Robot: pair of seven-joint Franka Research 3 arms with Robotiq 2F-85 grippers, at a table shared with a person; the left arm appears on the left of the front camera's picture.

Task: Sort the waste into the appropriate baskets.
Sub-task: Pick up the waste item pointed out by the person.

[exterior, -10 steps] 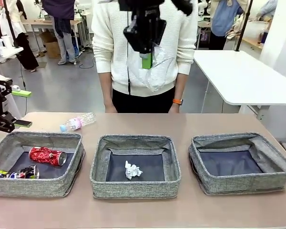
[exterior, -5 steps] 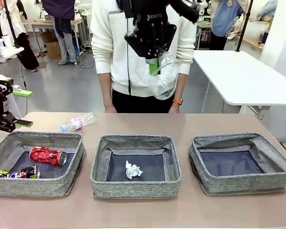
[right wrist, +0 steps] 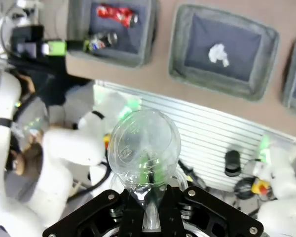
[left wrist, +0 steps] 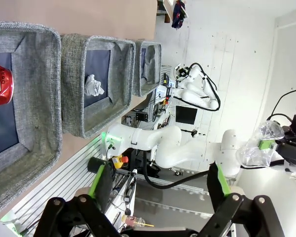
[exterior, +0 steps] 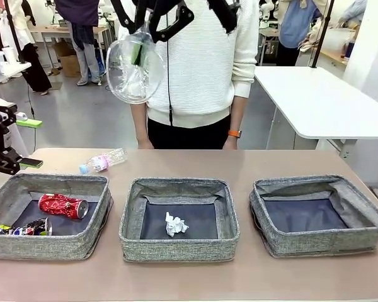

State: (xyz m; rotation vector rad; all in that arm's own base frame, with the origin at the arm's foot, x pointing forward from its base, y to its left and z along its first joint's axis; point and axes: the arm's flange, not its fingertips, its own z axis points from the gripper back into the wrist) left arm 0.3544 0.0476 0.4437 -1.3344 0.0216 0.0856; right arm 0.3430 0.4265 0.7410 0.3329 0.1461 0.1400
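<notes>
The clear plastic cup (exterior: 135,66) hangs high over the brown table (exterior: 271,165), its rim clamped between the right gripper's (right wrist: 149,195) fingers. In 1 second it has swung from above the middle square grey fabric basket (exterior: 176,248) toward the left basket (exterior: 47,246). That takes it away from the empty right basket (exterior: 318,242), so a drop there looks some way off. The cup is well clear of all 3 rims. The left gripper (left wrist: 158,185), fingers apart, sits near the left basket's far corner.
</notes>
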